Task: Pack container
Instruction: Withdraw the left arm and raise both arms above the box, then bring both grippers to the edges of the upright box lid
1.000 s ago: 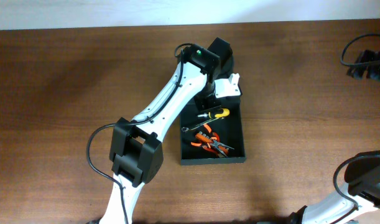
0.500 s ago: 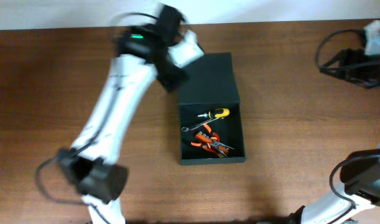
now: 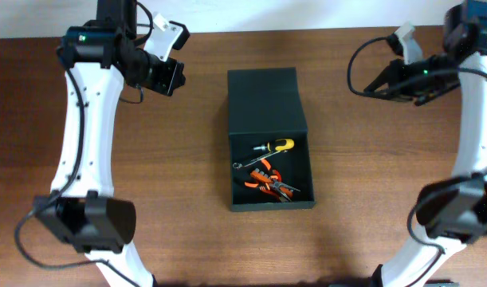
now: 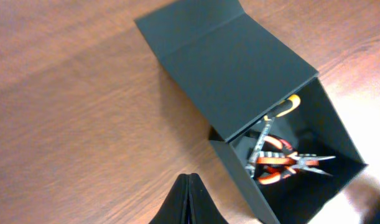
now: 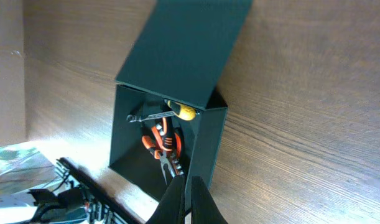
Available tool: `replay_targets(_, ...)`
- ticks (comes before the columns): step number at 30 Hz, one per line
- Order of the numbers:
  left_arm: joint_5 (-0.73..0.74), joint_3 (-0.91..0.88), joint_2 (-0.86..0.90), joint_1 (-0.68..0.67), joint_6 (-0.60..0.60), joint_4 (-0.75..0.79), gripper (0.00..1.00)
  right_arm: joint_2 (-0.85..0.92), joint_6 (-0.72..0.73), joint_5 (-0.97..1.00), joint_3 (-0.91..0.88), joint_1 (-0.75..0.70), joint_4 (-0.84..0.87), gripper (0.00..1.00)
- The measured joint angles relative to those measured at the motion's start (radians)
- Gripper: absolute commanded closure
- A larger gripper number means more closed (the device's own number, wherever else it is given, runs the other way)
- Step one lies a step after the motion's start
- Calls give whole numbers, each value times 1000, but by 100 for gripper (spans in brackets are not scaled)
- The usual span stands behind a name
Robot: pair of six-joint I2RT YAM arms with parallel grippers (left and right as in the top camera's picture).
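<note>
The container (image 3: 241, 171) is a dark green-black box in the middle of the table, and its hinged lid (image 3: 263, 100) lies open and flat behind it. Inside lie a yellow-handled screwdriver (image 3: 276, 145), orange-handled pliers (image 3: 267, 179) and a small wrench (image 3: 247, 163). My left gripper (image 3: 173, 80) hangs at the back left, well clear of the box, with its fingers (image 4: 188, 190) pressed together and nothing in them. My right gripper (image 3: 369, 86) hovers at the back right, also apart from the box. Its fingers (image 5: 199, 199) are shut and empty, with the container (image 5: 208, 143) beyond them.
Both arm bases stand at the near edge, the left one (image 3: 92, 223) and the right one (image 3: 454, 211). A black cable (image 3: 356, 56) loops from the right arm. Past the table's edge, the right wrist view shows a black stand and pale clutter (image 5: 46, 193).
The left arm has swung from over the container to the back left. The right arm has come in at the back right. Both grippers opened and then shut empty.
</note>
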Motion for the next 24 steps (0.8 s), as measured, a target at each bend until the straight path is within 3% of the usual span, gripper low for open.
replay_targets(10,181,-6,229,-3,-5,-1,98,267,9,0,0,25,1,96)
replay_targets(24,289,-11,482,-3,-8,-5,98,464,12,0,0,82,1,96)
